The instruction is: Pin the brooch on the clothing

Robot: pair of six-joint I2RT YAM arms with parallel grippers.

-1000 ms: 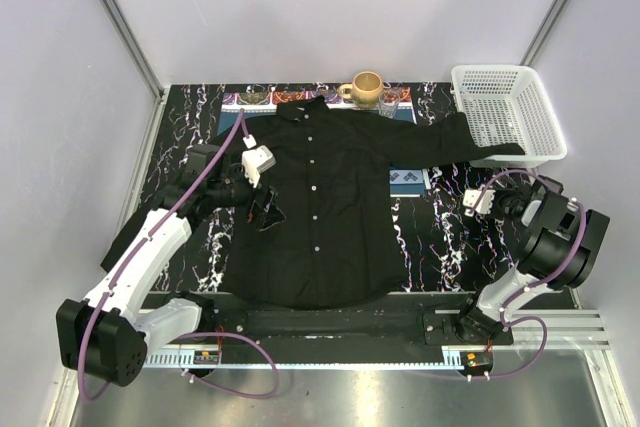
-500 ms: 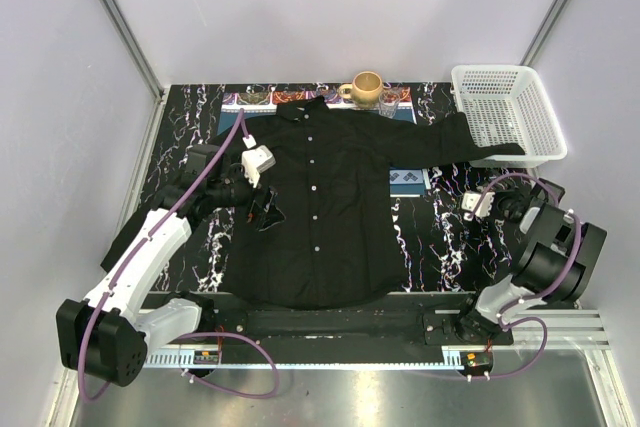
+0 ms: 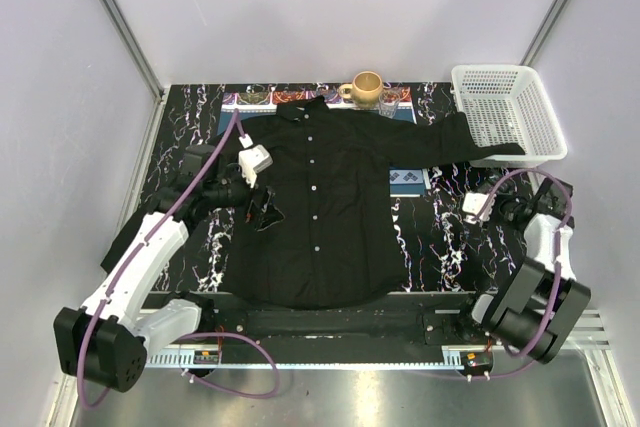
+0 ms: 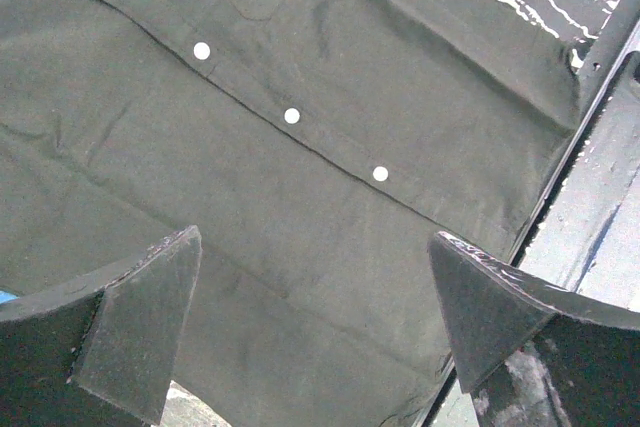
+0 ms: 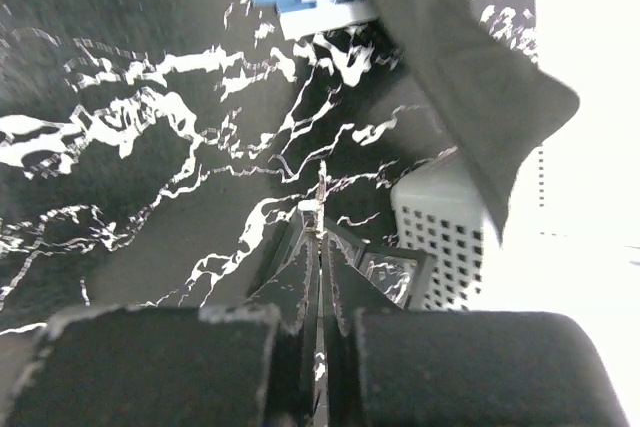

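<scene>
Left hand (image 4: 312,242) hangs above the shirt (image 3: 340,207), fingers spread wide and holding nothing; its camera looks down on the button (image 4: 292,116) row. Right hand (image 5: 318,219) is pinched fully closed over bare counter (image 3: 440,237) near the basket (image 3: 505,82), with the small brooch edge-on between its fingertips. Spread flat, the shirt lies front-up, collar toward the far edge, one sleeve (image 3: 470,137) reaching the basket's near rim.
</scene>
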